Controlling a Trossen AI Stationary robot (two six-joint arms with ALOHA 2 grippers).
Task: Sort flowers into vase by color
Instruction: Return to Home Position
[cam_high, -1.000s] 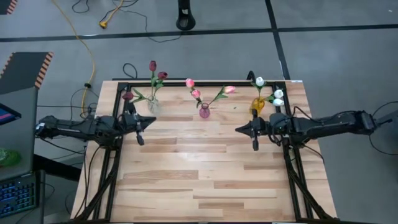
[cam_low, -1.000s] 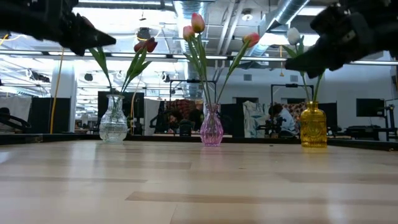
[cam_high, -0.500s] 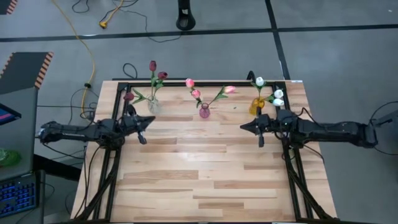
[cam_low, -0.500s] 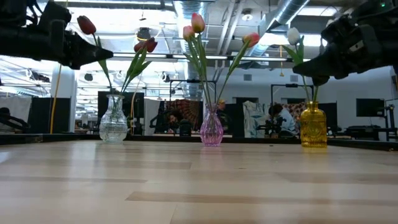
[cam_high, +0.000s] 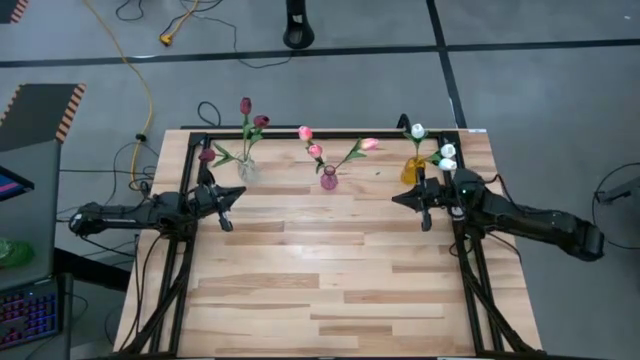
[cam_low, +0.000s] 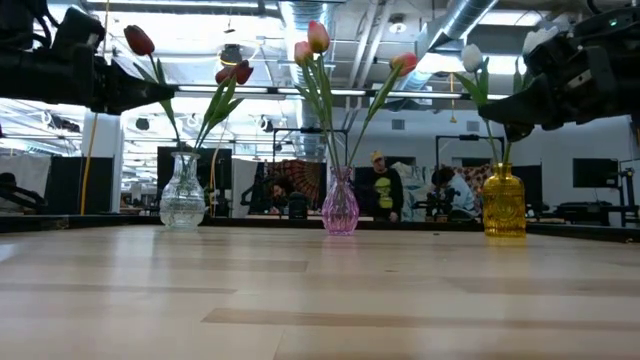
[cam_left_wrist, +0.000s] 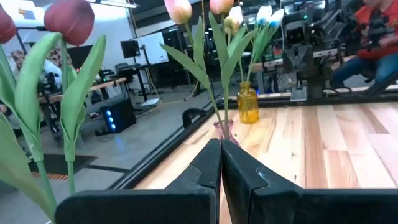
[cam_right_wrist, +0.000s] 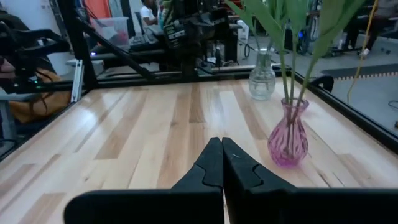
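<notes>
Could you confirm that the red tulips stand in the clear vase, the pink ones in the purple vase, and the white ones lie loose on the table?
Not quite: the white tulips stand in the yellow vase, not loose on the table, as the high view shows. The red tulips in the clear vase and the pink tulips in the purple vase are right.

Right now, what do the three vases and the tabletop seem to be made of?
Clear vase: likely ribbed glass; the room shows through it. Purple vase: tinted translucent glass, glossy, possibly plastic. Yellow vase: amber translucent glass by its look, shiny. Tabletop: pale wood strips, visible grain, satin finish.
</notes>
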